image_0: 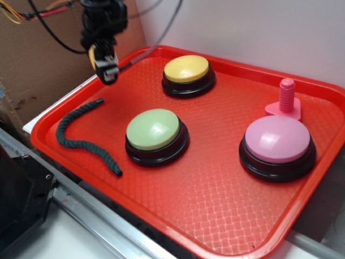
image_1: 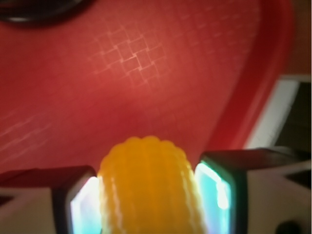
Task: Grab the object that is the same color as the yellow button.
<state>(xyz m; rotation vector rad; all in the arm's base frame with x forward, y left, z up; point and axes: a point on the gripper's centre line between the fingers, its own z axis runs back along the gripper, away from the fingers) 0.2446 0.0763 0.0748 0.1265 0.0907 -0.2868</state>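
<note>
- Hand point(image_0: 108, 69) closed on a small yellow corn piece point(image_1: 148, 187), fingers point(image_1: 80, 207) pressed against both of its sides in the wrist view.
- Corn piece lifted clear of the tray, bumpy rows of kernels plain in the wrist view; seen from outside only as a sliver of yellow point(image_0: 92, 56) between the dark fingers.
- Hanging over the far left corner of the red tray point(image_0: 215, 178), near its rim.
- Directly below and a little forward, a dark green twisted rope point(image_0: 81, 139), lying curved on the tray's left side.
- Further right, near the far rim, a yellow button point(image_0: 186, 69) on a black base, well apart from the hand.
- In the middle of the tray, a green button point(image_0: 153, 129) on a like base.
- On the right side, a pink button point(image_0: 277, 140), the nearest to the right rim.
- Just behind the pink button, a pink plastic bolt point(image_0: 286, 99) standing upright on a flat foot.
- Under the tray, a pale bench point(image_0: 43, 240) with a metal rail along its front.
</note>
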